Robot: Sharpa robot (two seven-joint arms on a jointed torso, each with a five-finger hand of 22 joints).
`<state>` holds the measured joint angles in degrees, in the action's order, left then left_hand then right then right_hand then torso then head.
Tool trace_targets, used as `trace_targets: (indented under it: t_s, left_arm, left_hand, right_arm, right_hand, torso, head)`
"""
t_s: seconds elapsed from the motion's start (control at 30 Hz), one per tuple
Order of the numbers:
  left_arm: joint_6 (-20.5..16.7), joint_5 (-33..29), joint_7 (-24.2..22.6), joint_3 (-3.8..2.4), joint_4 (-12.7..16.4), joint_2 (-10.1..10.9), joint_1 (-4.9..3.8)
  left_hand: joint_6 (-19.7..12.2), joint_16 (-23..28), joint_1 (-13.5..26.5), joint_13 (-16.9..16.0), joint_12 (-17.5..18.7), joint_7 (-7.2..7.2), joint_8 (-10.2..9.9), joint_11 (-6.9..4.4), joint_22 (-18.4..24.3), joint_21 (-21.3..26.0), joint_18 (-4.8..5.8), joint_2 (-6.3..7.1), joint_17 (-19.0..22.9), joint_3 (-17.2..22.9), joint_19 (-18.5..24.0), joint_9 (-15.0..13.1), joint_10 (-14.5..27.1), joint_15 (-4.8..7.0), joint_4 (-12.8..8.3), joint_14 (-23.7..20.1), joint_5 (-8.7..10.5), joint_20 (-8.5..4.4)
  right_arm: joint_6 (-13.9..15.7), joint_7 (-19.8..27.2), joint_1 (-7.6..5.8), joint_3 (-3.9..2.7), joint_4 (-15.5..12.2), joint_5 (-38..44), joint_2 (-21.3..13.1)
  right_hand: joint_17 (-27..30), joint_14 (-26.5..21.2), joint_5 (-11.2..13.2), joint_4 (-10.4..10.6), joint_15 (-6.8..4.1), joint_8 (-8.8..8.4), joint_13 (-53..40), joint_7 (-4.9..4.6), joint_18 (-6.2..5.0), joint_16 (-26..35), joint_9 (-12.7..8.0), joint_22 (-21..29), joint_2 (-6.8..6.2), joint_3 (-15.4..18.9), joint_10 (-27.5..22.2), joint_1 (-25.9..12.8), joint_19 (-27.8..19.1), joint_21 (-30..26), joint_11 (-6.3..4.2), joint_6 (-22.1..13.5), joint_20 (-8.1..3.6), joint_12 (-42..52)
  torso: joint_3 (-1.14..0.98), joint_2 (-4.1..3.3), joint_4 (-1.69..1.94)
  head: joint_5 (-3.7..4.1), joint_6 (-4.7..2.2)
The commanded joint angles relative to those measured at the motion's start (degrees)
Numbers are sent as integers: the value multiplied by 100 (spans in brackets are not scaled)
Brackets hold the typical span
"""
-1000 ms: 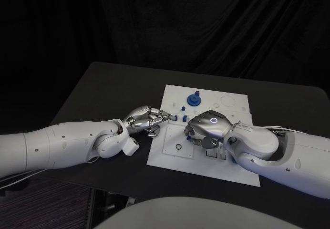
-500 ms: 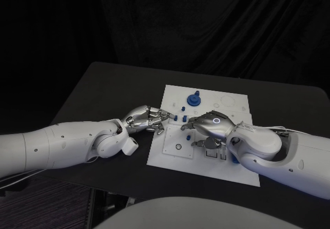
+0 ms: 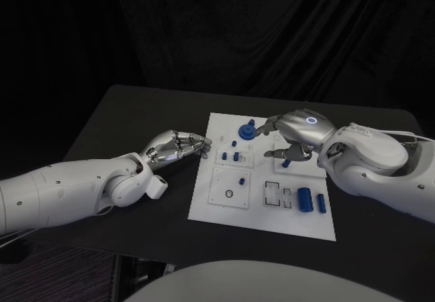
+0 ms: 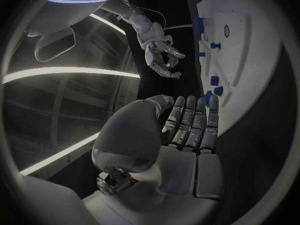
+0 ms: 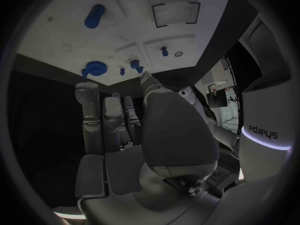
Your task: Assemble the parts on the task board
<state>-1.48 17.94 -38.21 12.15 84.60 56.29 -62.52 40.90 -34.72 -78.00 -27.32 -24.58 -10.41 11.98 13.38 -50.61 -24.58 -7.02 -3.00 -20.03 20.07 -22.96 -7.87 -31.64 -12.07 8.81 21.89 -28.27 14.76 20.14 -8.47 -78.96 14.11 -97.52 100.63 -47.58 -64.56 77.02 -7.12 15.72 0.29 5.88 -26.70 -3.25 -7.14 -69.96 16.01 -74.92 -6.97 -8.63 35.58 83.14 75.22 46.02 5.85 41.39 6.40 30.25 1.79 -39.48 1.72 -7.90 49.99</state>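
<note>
The white task board (image 3: 256,214) lies in the middle of the black table. A round blue part (image 3: 246,132) stands at its far end, with small blue pegs (image 3: 234,155) beside it and two blue cylinders (image 3: 311,199) near its right edge. My right hand (image 3: 295,131) hovers over the board's far end with its fingers spread and nothing in them. A small blue part (image 3: 286,163) sits just under its fingertips. My left hand (image 3: 176,146) is at the board's left edge, fingers straight and side by side (image 4: 194,125), holding nothing. The board (image 5: 75,27) also appears beyond the right hand's fingers.
Black table (image 3: 136,119) surrounds the board, with free room to its left and behind it. Recessed square pockets (image 3: 233,189) lie in the board's near half. A dark curtain hangs behind the table.
My right hand has lifted from the board's middle and moved to its far end, uncovering the two blue cylinders. My left hand has drawn back slightly to the board's left edge. The camera has shifted.
</note>
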Motion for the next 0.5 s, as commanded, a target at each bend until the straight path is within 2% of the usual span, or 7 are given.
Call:
trace_targets:
  t_s: [0.03,0.1,0.27,0.37,0.4,0.43,0.5]
  left_arm:
    - [-125,-19,-624,-7,-101,-16,-105]
    - [-130,-19,-655,-7,-172,-24,-159]
    - [-207,-39,-713,-7,-456,-68,-263]
    - [-142,-272,-721,-6,-602,-126,-282]
    - [-100,-375,-724,-6,-633,-143,-286]
    - [-35,-495,-733,-6,-662,-160,-289]
    - [107,-651,-769,-6,-687,-182,-293]
  left_hand:
    - [-93,574,-174,618,354,6,2,-119,475,546,-104,-11,606,-296,-9,5,125,95,82,-57,76,1]
    - [-138,786,-197,843,469,-4,-32,-162,661,766,-115,-29,824,-432,34,20,220,128,188,-126,132,13]
    - [-315,2095,-220,1508,814,68,-206,-419,1159,1359,-236,-138,1590,-781,254,78,732,342,704,-1109,206,-63]
    - [-1003,3020,199,2133,1520,311,-519,-746,1457,1804,-275,-287,1896,-1289,721,211,1997,593,803,-1899,517,-139]
    - [-1110,3094,277,2195,1561,342,-566,-783,1573,1892,-287,-338,1908,-1409,827,230,2094,618,812,-1949,581,-144]
    - [-1420,3282,484,2325,1714,413,-684,-873,2237,2117,-292,-431,1949,-1644,1234,290,2363,607,809,-2080,803,-160]
    - [-1623,3367,699,2416,1781,474,-770,-944,2527,2183,-305,-572,1969,-1928,1404,330,2521,561,807,-2129,1106,-135]
  right_arm:
    - [-238,-342,-99,2,4,-526,-132]
    - [-314,-394,-142,2,21,-557,-205]
    - [-424,-537,-214,2,134,-608,-375]
    - [-459,-588,-224,3,200,-626,-413]
    - [-467,-597,-225,3,220,-635,-419]
    - [-477,-605,-224,3,244,-651,-424]
    - [-498,-613,-213,3,275,-688,-433]
  right_hand:
    - [-39,59,-63,-49,0,3,107,-23,14,-49,-41,-590,56,12,30,-1,66,120,10,38,-2,-72]
    - [-59,94,-69,-76,-7,-32,252,-2,23,-73,-102,-604,75,24,59,-14,107,201,2,29,-8,-192]
    - [-63,115,-57,-117,-10,-54,419,-10,28,-80,-171,-608,78,36,134,-10,126,231,4,59,-12,-309]
    - [-48,114,-50,-147,-9,-41,501,-59,31,-68,-199,-611,79,38,217,8,133,248,6,119,-12,-345]
    - [-64,129,-41,-147,-10,-34,533,-66,34,-83,-209,-616,81,44,264,-1,143,271,6,150,-12,-354]
    - [-68,133,-39,-147,-10,-32,541,-68,35,-87,-212,-617,82,45,276,-3,146,279,6,158,-13,-355]
    - [-97,164,-37,-151,-17,-21,594,-84,45,-115,-230,-631,93,48,365,-12,178,347,4,207,-15,-368]
  torso:
    - [-12,21,-8]
    - [-25,42,-11]
    - [-53,86,-34]
    - [-60,105,-18]
    - [-62,106,-17]
    - [-62,105,-17]
    - [-69,105,-16]
  head:
    - [54,1]
    - [98,1]
    - [168,1]
    - [231,1]
    - [239,1]
    - [253,1]
    - [267,1]
